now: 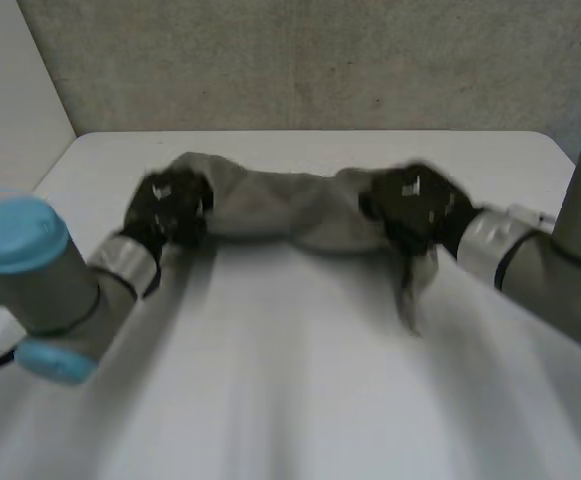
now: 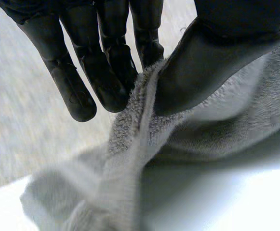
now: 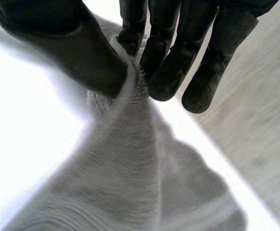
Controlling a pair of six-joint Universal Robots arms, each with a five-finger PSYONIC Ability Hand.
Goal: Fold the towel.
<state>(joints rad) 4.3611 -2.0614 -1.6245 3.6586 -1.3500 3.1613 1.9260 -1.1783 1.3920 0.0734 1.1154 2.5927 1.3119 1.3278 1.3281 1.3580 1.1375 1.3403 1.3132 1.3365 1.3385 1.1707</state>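
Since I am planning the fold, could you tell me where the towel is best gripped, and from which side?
I would grip the towel at its two end edges, coming in from the outer ends. It is bunched into a band, so the ends offer a thin edge to pinch, as the left robot hand and right robot hand do.

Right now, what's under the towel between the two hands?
White table shows around the towel, pinched at its ends by the left hand and right hand. The towel itself covers whatever lies directly beneath.
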